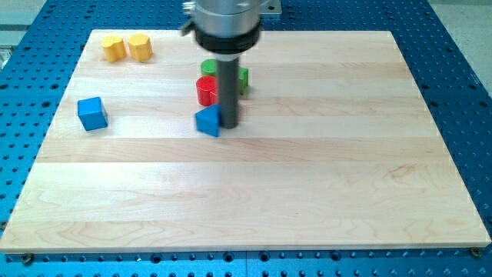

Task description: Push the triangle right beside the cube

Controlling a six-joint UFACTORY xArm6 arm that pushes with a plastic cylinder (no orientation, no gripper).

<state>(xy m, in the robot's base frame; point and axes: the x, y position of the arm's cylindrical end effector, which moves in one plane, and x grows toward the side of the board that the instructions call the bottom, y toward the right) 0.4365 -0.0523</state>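
Blue triangle [207, 121] touching my tip [230, 125], mid-board.

On the pale wooden board [323, 192], take the blue triangular block [207, 121] as landmark. My tip [229, 124] touches its right side. Just above it, toward the view's top, stands the red cylinder block [205, 91]; beyond that sit two green blocks, one [209, 68] directly above, the other [243, 80] up and right, partly hidden by the rod. The blue cube [91, 113] lies well to the triangle's left. Two yellow blocks [114, 48] [140, 47], touching, sit far up-left.
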